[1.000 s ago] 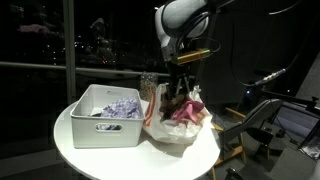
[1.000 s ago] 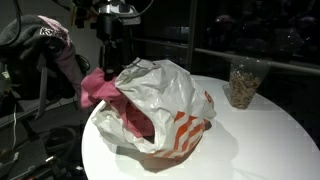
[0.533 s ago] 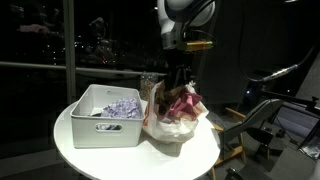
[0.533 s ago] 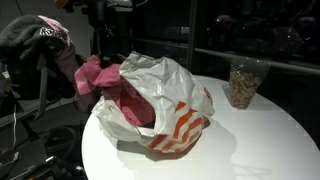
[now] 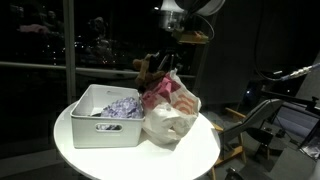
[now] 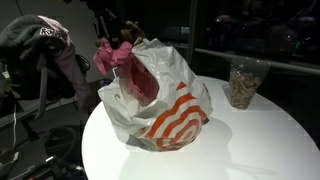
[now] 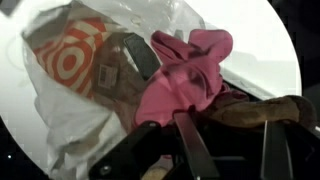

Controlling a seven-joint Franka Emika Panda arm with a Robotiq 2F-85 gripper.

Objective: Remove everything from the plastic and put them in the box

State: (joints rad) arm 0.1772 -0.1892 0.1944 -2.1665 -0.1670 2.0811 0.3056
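A white plastic bag (image 5: 172, 118) with red stripes stands on the round white table; it also shows in an exterior view (image 6: 160, 100) and the wrist view (image 7: 70, 70). My gripper (image 5: 166, 66) is shut on a pink cloth (image 5: 160, 90) and lifts it at the bag's mouth. The pink cloth shows above the bag's rim in an exterior view (image 6: 115, 55) and fills the wrist view (image 7: 185, 75) beside a brown item (image 7: 260, 110). The white box (image 5: 105, 115) sits left of the bag and holds purple cloth (image 5: 118, 104).
A clear cup (image 6: 243, 82) of brownish stuff stands on the table (image 6: 250, 140) right of the bag. Dark clothing hangs on a chair (image 6: 40, 45) beyond the table's edge. Dark windows lie behind.
My gripper has risen and shifted toward the box, pulling the pink cloth up and dragging the bag's mouth higher.
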